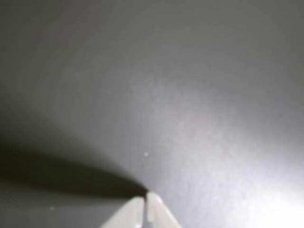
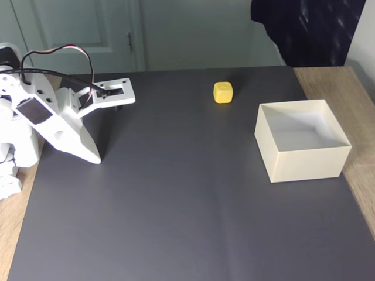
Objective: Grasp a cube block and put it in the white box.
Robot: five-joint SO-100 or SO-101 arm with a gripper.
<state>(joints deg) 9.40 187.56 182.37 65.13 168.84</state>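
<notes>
While your gripper [image 2: 94,158] rests tip-down on the dark mat [image 2: 176,199] at the left of the fixed view, its two smooth white plastic fingers [image 1: 135,213] come together at a point in the wrist view, closed with nothing between them. You have one cube block [image 2: 222,92], a bright yellow piece with rounded edges and corners, sitting on the mat near its far edge, well apart from the gripper and short of the box. You have one white box [image 2: 304,159], square, thin-walled, open at the top, cream outside with a paler floor, standing at the mat's right side. That mat is matte charcoal, flat and even, laid over a wooden table [image 2: 360,175].
</notes>
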